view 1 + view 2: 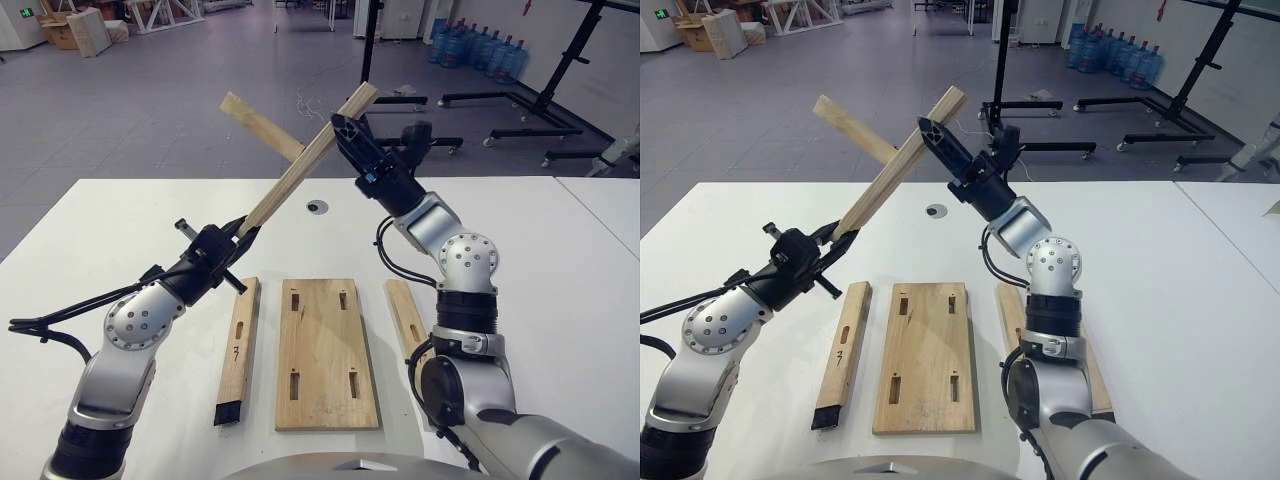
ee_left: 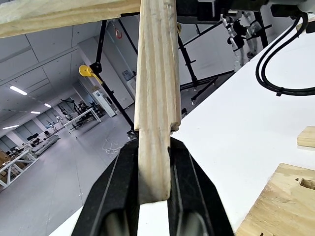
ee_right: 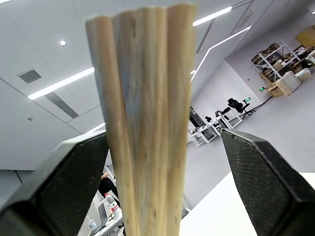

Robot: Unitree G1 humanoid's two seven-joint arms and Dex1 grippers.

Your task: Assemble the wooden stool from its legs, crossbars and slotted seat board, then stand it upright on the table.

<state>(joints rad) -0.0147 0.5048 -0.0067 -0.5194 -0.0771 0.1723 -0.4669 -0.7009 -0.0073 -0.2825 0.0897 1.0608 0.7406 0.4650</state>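
My left gripper (image 1: 238,235) is shut on the lower end of a long wooden bar (image 1: 300,165), which rises slantwise over the table toward the right. A shorter crossbar (image 1: 255,122) meets that bar near its middle and sticks out to the upper left. My right gripper (image 1: 345,125) is raised at the bar's upper end. Its fingers (image 3: 74,172) stand open on either side of the wood, with gaps showing. The slotted seat board (image 1: 325,350) lies flat at the table's front centre. One leg (image 1: 238,345) lies left of it, and another piece (image 1: 408,315) on its right is partly hidden by my right arm.
The white table (image 1: 560,260) has a small round hole (image 1: 317,207) behind the board. Bare surface lies left, right and behind the parts. Racks and water bottles stand on the floor far behind.
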